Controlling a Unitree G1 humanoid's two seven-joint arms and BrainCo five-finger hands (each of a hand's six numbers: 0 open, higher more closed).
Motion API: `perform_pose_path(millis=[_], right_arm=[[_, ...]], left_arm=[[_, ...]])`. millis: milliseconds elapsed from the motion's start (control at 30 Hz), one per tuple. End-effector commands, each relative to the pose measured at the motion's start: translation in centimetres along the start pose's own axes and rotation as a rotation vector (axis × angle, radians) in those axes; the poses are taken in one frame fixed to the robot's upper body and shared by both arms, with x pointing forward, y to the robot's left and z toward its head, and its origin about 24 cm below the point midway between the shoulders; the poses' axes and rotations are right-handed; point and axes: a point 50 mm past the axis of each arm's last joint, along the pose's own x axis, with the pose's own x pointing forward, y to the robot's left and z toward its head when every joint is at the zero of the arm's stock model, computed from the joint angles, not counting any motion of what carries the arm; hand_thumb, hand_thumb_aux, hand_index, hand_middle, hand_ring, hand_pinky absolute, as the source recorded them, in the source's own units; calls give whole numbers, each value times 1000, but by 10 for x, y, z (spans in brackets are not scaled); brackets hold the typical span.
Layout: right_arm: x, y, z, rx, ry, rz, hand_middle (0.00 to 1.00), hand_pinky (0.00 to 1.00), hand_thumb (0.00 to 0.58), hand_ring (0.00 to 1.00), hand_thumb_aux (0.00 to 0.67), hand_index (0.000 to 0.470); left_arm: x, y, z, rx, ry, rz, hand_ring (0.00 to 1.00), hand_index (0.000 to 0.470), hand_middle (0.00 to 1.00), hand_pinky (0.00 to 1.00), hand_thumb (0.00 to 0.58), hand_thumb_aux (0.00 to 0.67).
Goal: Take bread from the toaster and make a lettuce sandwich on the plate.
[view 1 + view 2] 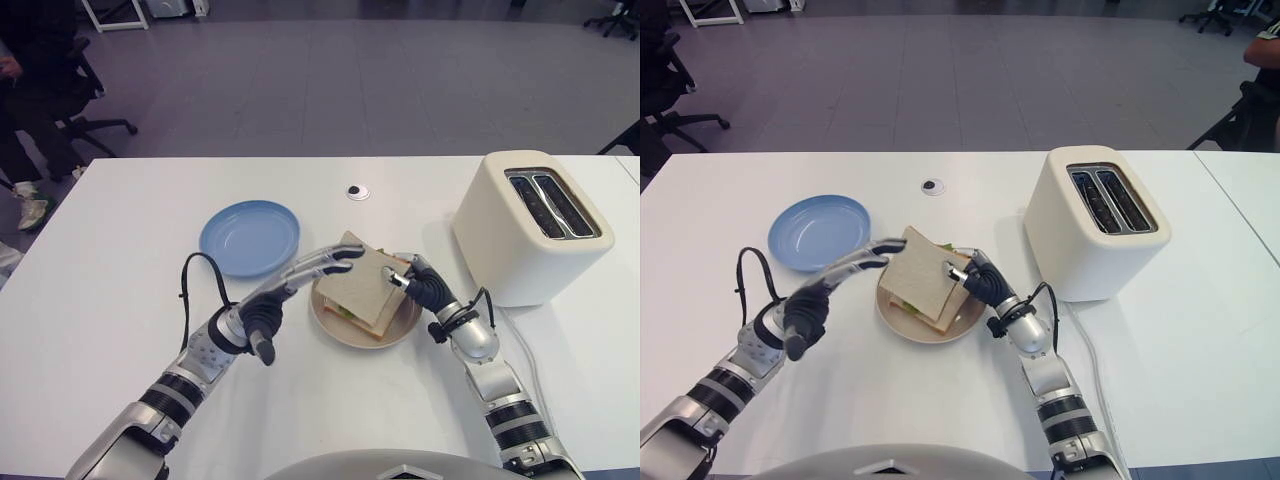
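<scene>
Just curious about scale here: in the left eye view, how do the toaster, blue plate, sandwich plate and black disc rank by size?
Largest: toaster.
Then blue plate and sandwich plate, about alike; the sandwich plate lies nearer the camera, so I won't rank them.
Smallest: black disc.

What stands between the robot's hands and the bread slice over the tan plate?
Nothing visible does. The right hand grips the bread slice at its edge, and the left hand hovers open, above the plate.
</scene>
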Motion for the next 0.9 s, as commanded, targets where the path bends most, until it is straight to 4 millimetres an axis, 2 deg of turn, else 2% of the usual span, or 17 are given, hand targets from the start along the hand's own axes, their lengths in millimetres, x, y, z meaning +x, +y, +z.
perform_pose_path(millis=[33,133,200,367,400,433,467,500,567,600,667,733,800,833,867,900], right_arm=[[-2,0,-5,-85,21,23,1000,1000,580,1000,670,470],[-3,-2,-5,-124,17,35,1000,1000,580,1000,670,470],[-3,-3,-4,-141,12,40,1000,1000,580,1000,670,470],[-2,-6,4,-161,-18,28,1000,1000,580,1000,670,470],[-2,-6,5,-163,-23,22,988,988,578,988,631,442],[-2,-7,6,-164,-29,15,933,933,494,933,413,289],[-1,-9,9,-167,-38,3,878,878,0,878,0,0],[-1,-12,12,-164,-51,-24,710,710,0,710,0,0],[1,-26,18,-150,-76,-126,522,522,0,522,0,0],[1,-35,21,-132,-89,-186,412,412,0,412,0,0],[1,-50,30,-62,-139,-294,286,286,0,286,0,0],[-1,-60,39,-4,-200,-359,243,243,0,243,0,0],[-3,-63,46,36,-257,-375,239,239,0,239,0,0],[-3,-60,50,54,-288,-346,271,271,0,271,0,0],[-5,-51,56,77,-339,-272,408,408,265,408,176,123],[-7,-42,61,85,-378,-199,686,686,505,686,428,300]], left_arm=[[-7,-14,-23,81,178,-158,0,0,0,0,0,0],[-21,-25,-55,230,434,-346,0,0,0,0,0,0],[-32,-32,-68,298,542,-441,0,0,0,0,0,0],[-53,-60,-67,239,579,-636,0,0,0,0,0,0],[-55,-62,-67,235,583,-657,0,0,0,0,0,0],[-57,-63,-67,234,589,-669,0,0,0,0,0,0],[-58,-63,-67,231,591,-678,0,0,0,0,0,0],[-58,-64,-66,223,582,-684,0,2,0,0,5,3],[-56,-67,-61,200,544,-683,0,22,0,0,53,32],[-54,-67,-59,192,527,-675,0,7,0,0,18,11],[-50,-61,-58,197,505,-633,0,0,0,0,0,0],[-41,-49,-56,215,473,-538,0,0,0,0,0,0],[-21,-27,-53,263,395,-343,0,0,0,0,0,0],[-9,-15,-47,278,327,-219,0,0,0,0,0,0],[3,-3,-37,261,236,-72,0,0,0,0,0,0],[10,6,-27,232,148,43,0,136,0,0,288,194]])
